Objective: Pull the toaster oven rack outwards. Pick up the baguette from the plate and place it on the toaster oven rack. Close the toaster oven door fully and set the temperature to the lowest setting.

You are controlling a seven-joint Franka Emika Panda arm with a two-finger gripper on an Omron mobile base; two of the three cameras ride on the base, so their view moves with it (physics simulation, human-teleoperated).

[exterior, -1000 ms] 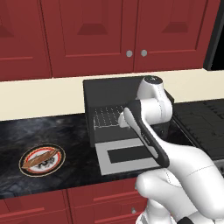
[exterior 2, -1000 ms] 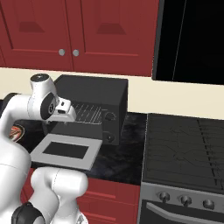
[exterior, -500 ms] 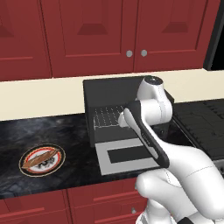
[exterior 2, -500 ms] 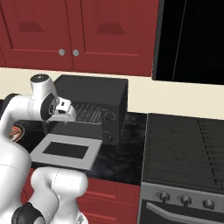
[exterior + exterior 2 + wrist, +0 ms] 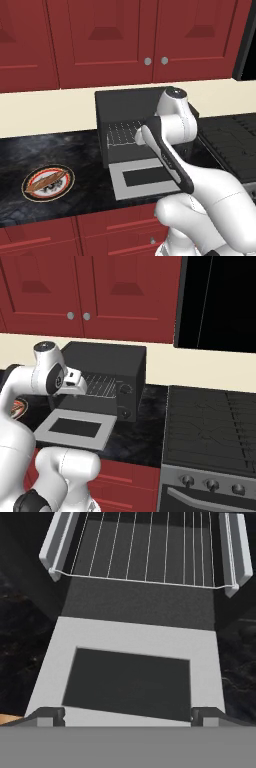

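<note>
Fingers [image 5: 50, 716] of the gripper [image 5: 127, 718] are seen spread wide at the bottom of the hand view, with nothing held between them. Directly beneath the gripper, the toaster oven door [image 5: 135, 662] is laid flat and fully open, its dark window framed in light grey. Just beyond the door, ahead of the gripper, the toaster oven rack [image 5: 145, 554] is seated in the cavity between two grey side rails, its front wire close to the opening's edge.

From the left base view, the gripper is hidden behind the arm's wrist, which is held just in front of the toaster oven [image 5: 132, 107] and above the lowered toaster oven door [image 5: 145, 180]. The toaster oven rack [image 5: 122, 134] is visible inside the cavity, to the left of the wrist. Well apart from the gripper, far to its left on the dark counter [image 5: 75, 155], the plate [image 5: 47, 183] is found, with the baguette [image 5: 45, 181] lying across its centre.

In the right base view, the gripper [image 5: 75, 390] is poised at the mouth of the toaster oven [image 5: 107, 363], over the door's hinge edge.
</note>
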